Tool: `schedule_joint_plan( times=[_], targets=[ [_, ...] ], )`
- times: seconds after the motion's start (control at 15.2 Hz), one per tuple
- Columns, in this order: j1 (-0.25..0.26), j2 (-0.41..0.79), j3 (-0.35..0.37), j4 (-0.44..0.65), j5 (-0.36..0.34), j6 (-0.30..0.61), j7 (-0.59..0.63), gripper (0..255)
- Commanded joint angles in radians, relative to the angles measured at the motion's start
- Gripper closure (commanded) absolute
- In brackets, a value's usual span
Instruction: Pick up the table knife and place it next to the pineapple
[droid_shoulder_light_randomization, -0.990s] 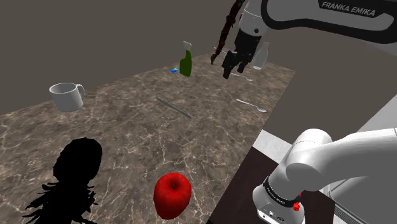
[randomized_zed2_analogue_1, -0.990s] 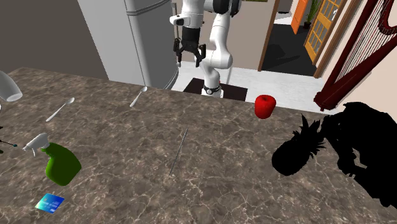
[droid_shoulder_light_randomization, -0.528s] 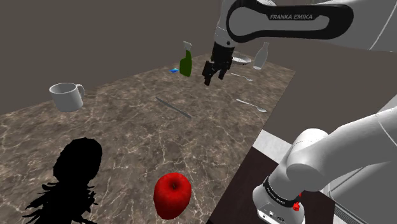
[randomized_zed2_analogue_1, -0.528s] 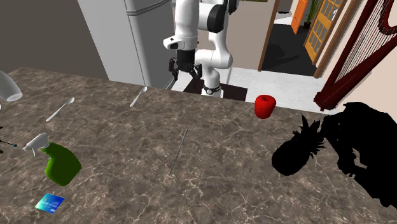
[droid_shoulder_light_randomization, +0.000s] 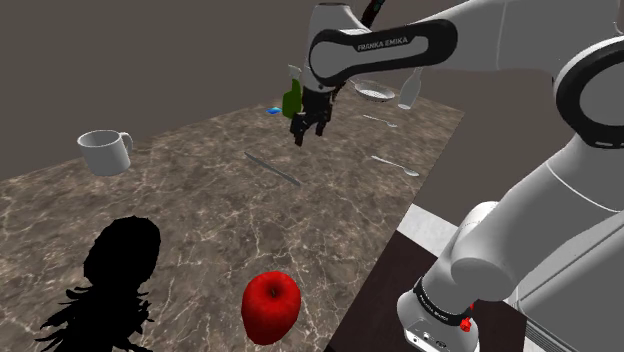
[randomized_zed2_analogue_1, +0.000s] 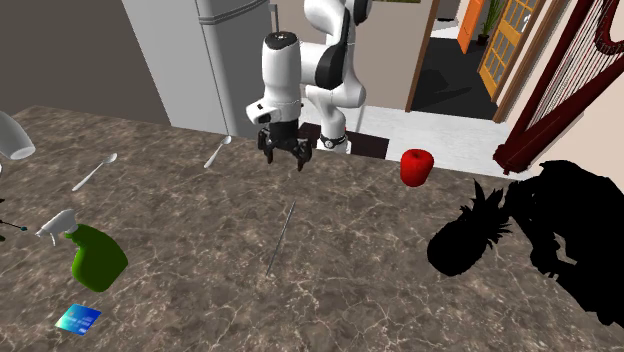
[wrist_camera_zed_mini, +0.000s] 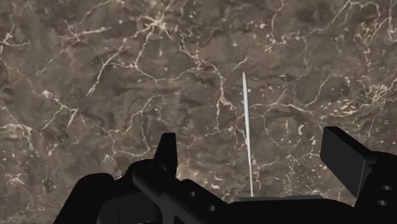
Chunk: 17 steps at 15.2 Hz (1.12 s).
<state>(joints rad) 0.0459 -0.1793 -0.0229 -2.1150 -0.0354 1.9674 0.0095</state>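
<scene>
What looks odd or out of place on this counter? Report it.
The pineapple is drawn as a pure-black silhouette, as is the larger shape beside it at the second exterior view's right; neither shows colour or surface. Nothing looks spilled or broken; the table knife lies flat on the counter.

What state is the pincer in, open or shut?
Open: the pincer's fingers stand well apart in the wrist view, clear of the table knife.

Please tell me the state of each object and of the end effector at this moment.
end effector: open, empty, above the counter
table knife: lying flat on the counter, not grasped
mug: upright
spray bottle: upright
apple: resting on the counter
</scene>
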Motion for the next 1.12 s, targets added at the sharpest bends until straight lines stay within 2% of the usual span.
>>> schedule_joint_plan(
  times=[0.0,0.59,1.06],
  targets=[
    [0.005,0.073,0.002,0.038,0.007,0.021,-0.011,0],
    [0.017,0.423,0.017,0.272,0.037,0.069,-0.059,0],
    [0.017,0.462,0.018,0.236,0.037,0.143,-0.060,0]
  ],
)
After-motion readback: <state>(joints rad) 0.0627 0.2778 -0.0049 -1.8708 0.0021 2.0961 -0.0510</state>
